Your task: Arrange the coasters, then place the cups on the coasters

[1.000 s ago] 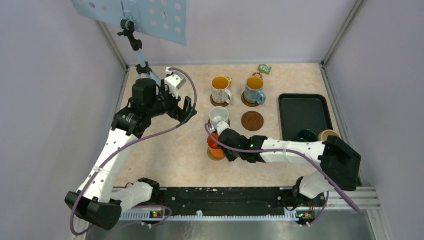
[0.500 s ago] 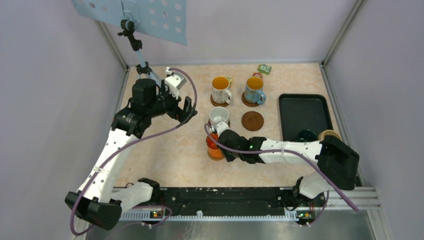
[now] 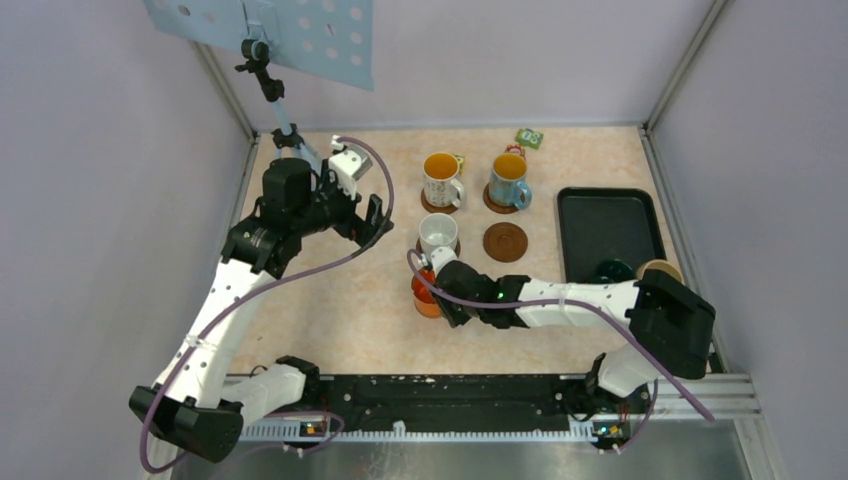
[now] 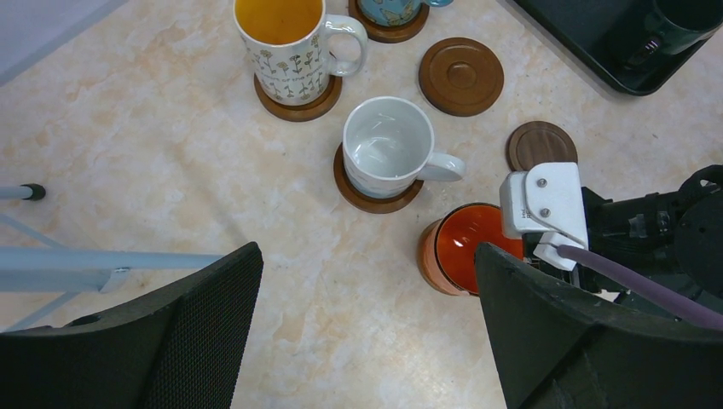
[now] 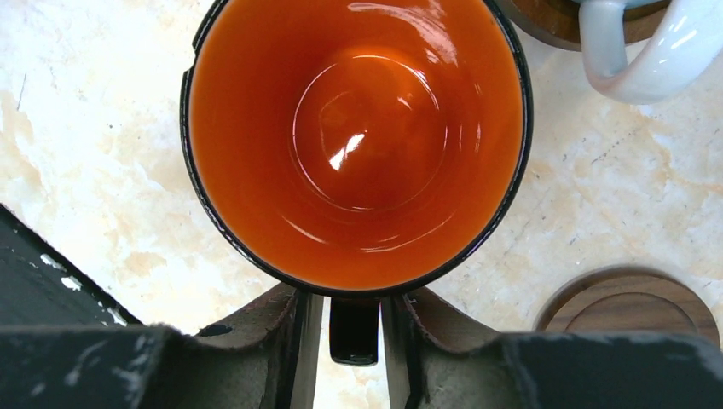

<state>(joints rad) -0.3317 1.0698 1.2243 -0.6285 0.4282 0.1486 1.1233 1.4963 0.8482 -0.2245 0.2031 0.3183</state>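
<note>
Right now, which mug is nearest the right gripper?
The orange mug: its handle sits between the fingers of the right gripper. The white mug stands just beyond it on a coaster; the others are farther off.

Your left arm (image 3: 215, 305) and right arm (image 3: 590, 295) are white shells with black joints, a purple cable (image 3: 388, 195) running along each. Black textured fingers (image 4: 183, 328); a white wrist block (image 4: 544, 200) shows two screws.

orange mug (image 5: 354, 145), floral white mug (image 4: 290, 51), brown coasters (image 4: 461, 76)
</note>
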